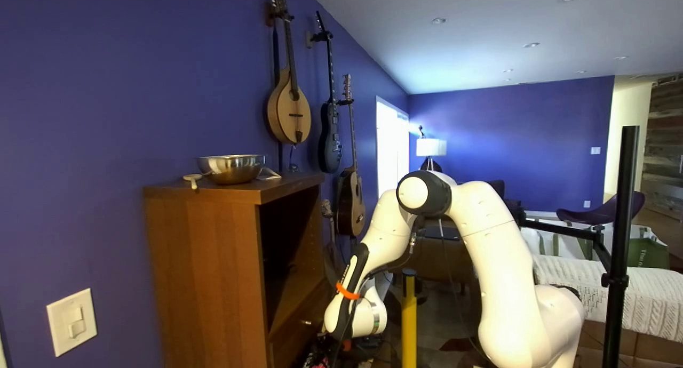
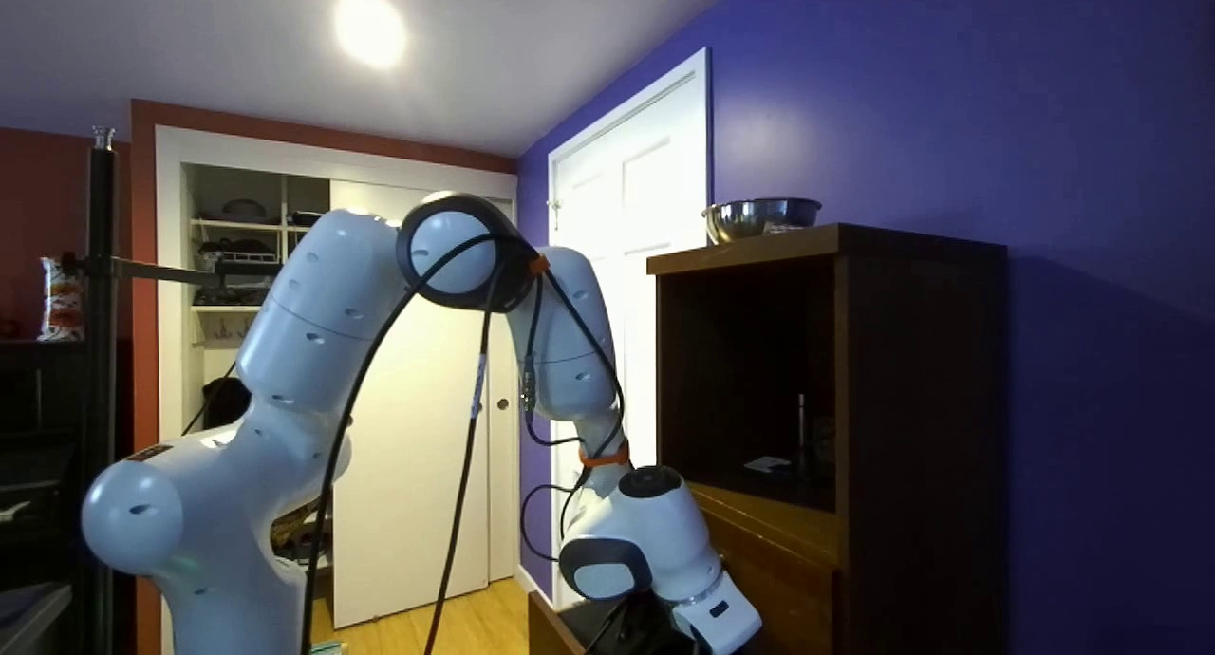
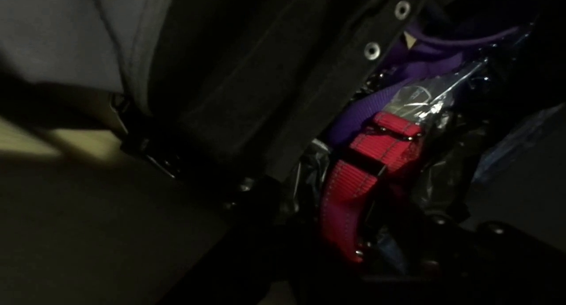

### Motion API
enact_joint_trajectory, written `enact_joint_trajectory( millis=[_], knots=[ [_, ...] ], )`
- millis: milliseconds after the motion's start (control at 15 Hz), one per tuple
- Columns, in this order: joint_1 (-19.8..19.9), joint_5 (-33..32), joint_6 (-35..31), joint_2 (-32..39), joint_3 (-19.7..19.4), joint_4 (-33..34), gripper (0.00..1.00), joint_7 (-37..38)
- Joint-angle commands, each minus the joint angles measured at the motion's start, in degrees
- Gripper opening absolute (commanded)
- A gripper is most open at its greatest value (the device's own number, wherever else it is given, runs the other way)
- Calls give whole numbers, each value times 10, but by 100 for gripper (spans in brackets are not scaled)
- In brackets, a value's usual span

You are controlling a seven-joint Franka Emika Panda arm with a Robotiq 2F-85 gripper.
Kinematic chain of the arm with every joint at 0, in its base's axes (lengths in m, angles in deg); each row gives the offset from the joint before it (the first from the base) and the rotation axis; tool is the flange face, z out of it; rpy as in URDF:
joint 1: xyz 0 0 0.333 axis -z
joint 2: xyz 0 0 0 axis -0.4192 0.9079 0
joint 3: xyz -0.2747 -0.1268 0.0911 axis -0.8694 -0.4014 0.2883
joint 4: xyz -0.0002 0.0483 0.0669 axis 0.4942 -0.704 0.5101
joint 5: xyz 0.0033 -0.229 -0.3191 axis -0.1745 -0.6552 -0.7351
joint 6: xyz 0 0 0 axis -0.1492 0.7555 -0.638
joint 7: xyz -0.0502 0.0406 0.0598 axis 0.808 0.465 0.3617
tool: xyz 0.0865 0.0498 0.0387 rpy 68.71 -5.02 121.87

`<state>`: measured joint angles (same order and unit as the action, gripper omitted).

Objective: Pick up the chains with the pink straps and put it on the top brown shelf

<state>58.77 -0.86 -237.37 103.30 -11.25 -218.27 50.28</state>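
Note:
In the dark wrist view, a pink-red strap (image 3: 353,177) with a black slider curls among clear plastic and a purple strap (image 3: 367,106). The gripper (image 3: 349,207) has its dark fingers apart on both sides of the pink-red strap; the fingertips are hard to make out. Chain is not clearly visible. In an exterior view, a pink patch (image 1: 323,362) shows at the bottom edge below the hand. The fingers are hidden or out of frame in both exterior views. The brown shelf (image 1: 293,296) is inside the open-fronted cabinet and also shows in an exterior view (image 2: 769,511).
The brown cabinet (image 1: 208,272) stands against the purple wall, with a metal bowl (image 1: 232,169) on top. Small items (image 2: 767,464) lie on the shelf. Dark fabric with metal snaps (image 3: 265,75) lies beside the straps. A yellow post (image 1: 408,320) stands near the arm.

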Motion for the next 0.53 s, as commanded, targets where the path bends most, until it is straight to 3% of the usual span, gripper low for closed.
enact_joint_trajectory(
  millis=[0,133,467],
  knots=[
    [13,-2,-32,31,12,14,26,8],
    [13,-2,-34,30,11,14,19,10],
    [7,1,-44,42,13,16,31,18]
  ],
)
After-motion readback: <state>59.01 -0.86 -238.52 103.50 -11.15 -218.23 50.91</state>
